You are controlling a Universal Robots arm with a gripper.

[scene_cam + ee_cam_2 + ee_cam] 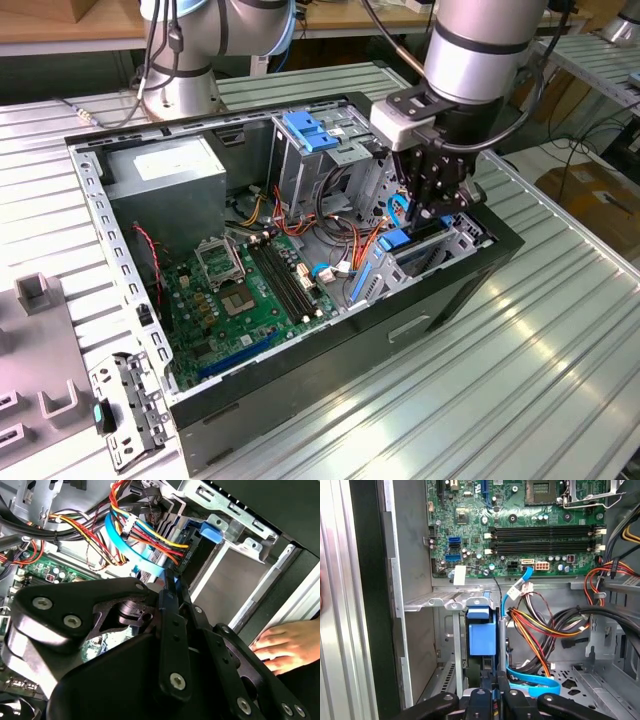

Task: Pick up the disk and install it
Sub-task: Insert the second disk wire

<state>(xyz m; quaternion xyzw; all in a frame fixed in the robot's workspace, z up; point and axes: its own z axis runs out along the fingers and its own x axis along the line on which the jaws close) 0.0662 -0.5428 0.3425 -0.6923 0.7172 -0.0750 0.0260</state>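
A ribbed metal counter [520,380] carries an open computer case [400,330], lying on its side across the middle with its insides facing up. The robot arm [480,50] comes down over the end of the case nearest the counter's edge on the exterior view's right. The base of a second arm [180,60] stands at the counter's far edge.

Inside the case, a grey power box [165,170] with a white sticker fills the far corner. Next to it lies the green circuit board [240,290], also seen in the first wrist view [520,510]. A metal cage [310,135] topped by a flat blue latch stands upright between the board and the arm.

The claw [432,205] hangs just above the drive bay at the case's end. In both wrist views its fingers [172,597] look nearly closed, with only a narrow gap between them.

The disk [482,637] sits down in that bay, directly under the claw. Its blue plastic end shows there; its silver body is hidden.

Red, orange and yellow wires [535,630] and a flat blue cable [125,545] loop just beside the bay. A person's hand [287,642] rests on the counter beside the case. A loose grey bracket [125,400] lies near the counter's near corner on the exterior view's left.
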